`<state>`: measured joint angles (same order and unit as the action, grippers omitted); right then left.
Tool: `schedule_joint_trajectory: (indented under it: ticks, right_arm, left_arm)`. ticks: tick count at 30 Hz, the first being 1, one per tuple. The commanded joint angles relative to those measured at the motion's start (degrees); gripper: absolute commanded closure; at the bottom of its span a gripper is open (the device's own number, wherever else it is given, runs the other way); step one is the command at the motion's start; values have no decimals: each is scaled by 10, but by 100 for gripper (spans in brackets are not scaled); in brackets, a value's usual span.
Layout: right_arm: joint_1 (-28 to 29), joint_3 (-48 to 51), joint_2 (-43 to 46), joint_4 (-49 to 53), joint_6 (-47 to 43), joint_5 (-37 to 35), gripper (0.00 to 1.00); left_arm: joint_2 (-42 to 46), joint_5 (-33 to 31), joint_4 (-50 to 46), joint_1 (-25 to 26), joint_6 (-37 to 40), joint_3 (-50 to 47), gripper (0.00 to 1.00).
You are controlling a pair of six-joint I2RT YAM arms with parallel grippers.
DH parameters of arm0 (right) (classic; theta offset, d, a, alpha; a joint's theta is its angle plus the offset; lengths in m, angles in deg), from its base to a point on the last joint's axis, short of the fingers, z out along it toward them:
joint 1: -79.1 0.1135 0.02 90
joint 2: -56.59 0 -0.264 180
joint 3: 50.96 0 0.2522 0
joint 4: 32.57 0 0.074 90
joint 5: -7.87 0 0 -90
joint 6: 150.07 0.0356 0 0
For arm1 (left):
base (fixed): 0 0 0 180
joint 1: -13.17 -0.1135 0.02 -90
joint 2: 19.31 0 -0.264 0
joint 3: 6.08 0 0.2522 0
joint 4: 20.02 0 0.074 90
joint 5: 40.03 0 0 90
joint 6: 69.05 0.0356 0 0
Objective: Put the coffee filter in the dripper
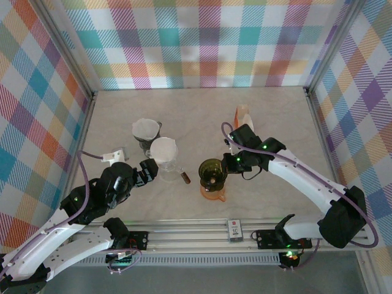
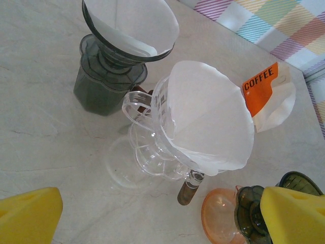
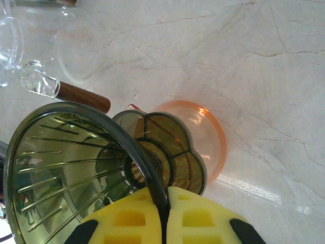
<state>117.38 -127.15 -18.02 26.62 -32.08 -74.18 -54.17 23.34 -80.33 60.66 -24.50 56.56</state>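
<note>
Clamping the rim of the empty olive dripper (image 3: pixel 76 168), right pincer (image 3: pixel 165 223) is clenched, orange cup (image 3: pixel 210 137) just beneath it. Left pincer (image 2: pixel 160 216) hangs released; straight ahead the clear dripper (image 2: pixel 152 137) has a filter (image 2: pixel 208 117) seated, grey dripper (image 2: pixel 104 76) beyond too. Olive one's unfilled, so I'd guess halfway.

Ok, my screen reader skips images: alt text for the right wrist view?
The right gripper is shut on the rim of an empty green dripper, an orange cup under its base, on a marble table.
</note>
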Motion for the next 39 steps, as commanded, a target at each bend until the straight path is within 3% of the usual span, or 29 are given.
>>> schedule_joint_trajectory:
  ticks: [1, 7, 10, 17, 22, 30, 39]
  right_arm:
    - [4, 11, 14, 8, -6, -11, 100]
    - [5, 16, 24, 11, -5, -19, 87]
    - [5, 20, 30, 7, -3, -18, 69]
    - [5, 9, 49, 5, -3, -37, 37]
    - [2, -22, 58, -4, -15, -97, 28]
    - [-89, -61, 24, -97, -34, -137, 33]
    - [-177, -155, -159, -156, -81, -209, 49]
  left_arm:
    - [1, -11, -4, -6, -5, -6, 0]
    - [0, -10, -1, -6, -6, -7, 0]
    - [-2, -9, -1, -6, -7, -7, 0]
    - [-1, -9, -2, -6, -7, -5, 0]
    - [-3, -10, 4, -6, -1, -2, 0]
    - [-14, -6, 8, -6, 15, 16, 0]
    - [-25, 8, 18, -6, 17, 20, 0]
